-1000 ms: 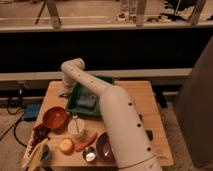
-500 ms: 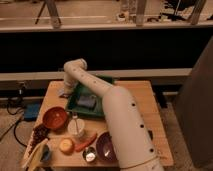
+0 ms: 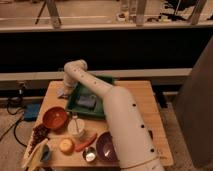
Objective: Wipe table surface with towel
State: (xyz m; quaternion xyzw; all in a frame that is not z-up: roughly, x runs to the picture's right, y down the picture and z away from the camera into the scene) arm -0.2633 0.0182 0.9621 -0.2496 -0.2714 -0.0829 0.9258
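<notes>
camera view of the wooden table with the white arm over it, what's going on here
A white robot arm reaches across the light tan wooden tabletop, passing over the dark green rectangular tray. Its end effector is down at the far left corner, right at the small pale grey-blue towel lying there. Whether it grips the towel cannot be told. A round orange bowl and other dishes sit on the near left part.

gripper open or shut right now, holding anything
gripper: low over the table at its far left, beside the green tray; open, closed or holding cannot be told
</notes>
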